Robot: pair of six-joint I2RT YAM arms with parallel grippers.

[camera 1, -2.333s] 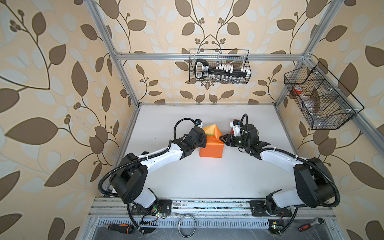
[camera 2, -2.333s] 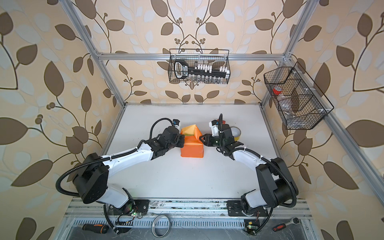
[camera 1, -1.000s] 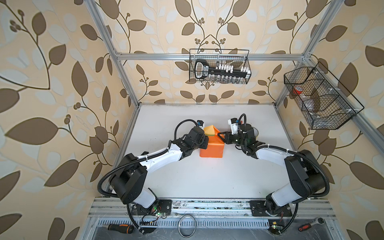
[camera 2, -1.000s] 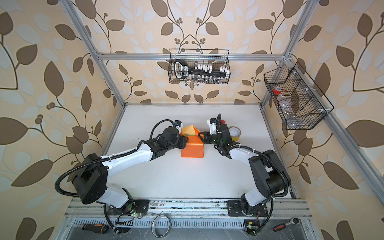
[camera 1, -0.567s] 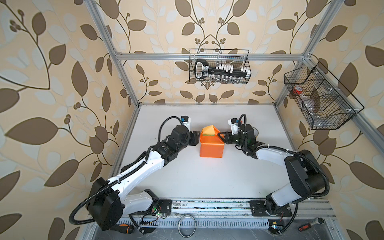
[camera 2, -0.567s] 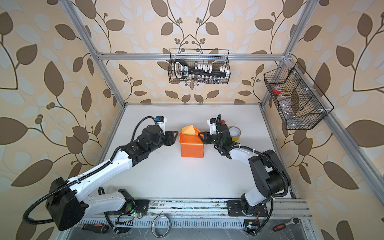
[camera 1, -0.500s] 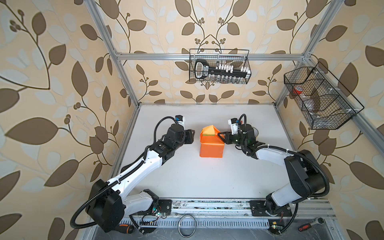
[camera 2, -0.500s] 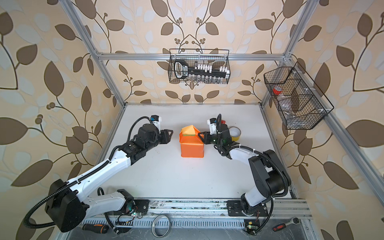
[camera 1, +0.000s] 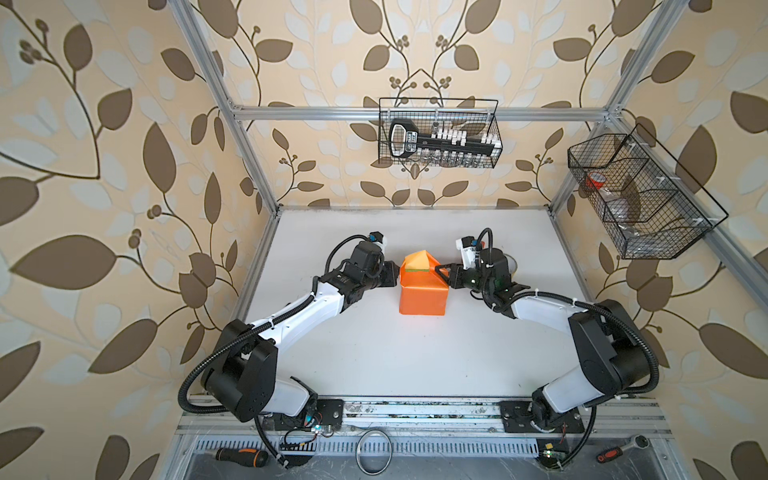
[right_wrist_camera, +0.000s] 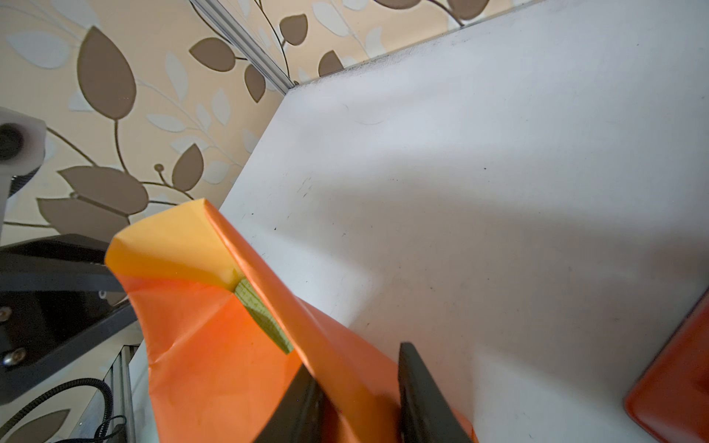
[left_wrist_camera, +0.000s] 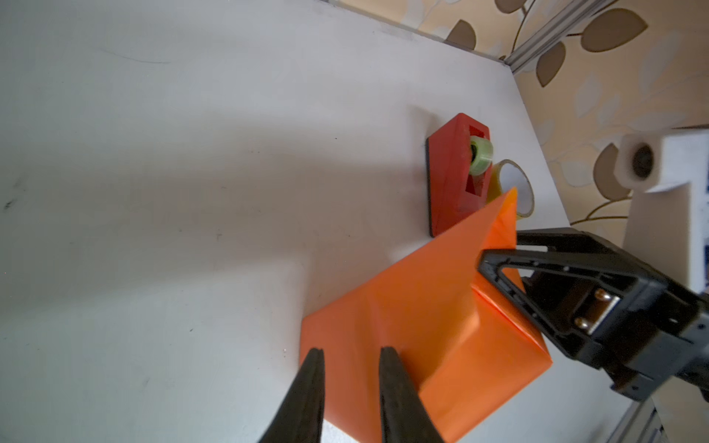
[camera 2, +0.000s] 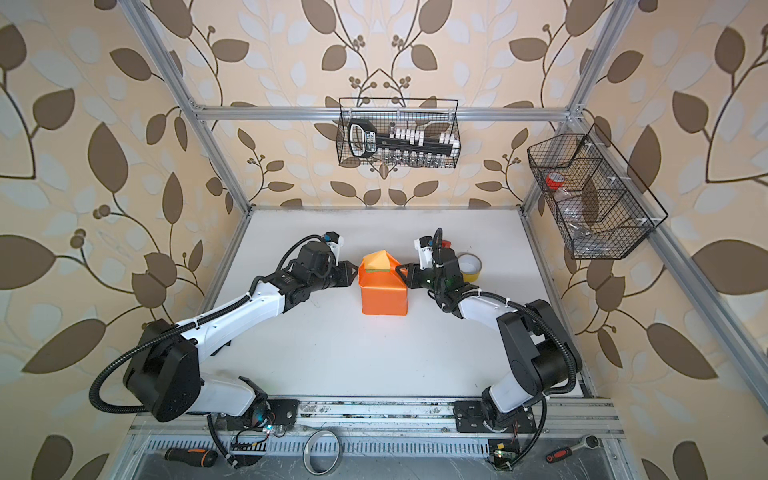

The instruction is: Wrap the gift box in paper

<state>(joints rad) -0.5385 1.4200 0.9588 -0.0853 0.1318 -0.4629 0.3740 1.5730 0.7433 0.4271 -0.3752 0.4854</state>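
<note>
The right claw (right_wrist_camera: 356, 356) seems to pinch the paper (right_wrist_camera: 199, 345) fold (gift box (right_wrist_camera: 264, 318) peeks out); left claw (left_wrist_camera: 352, 351) stands narrowly spread.

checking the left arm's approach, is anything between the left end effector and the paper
Nothing visible does: the left end effector is right at the side of the paper. The red tape dispenser and tape roll sit beyond it.
</note>
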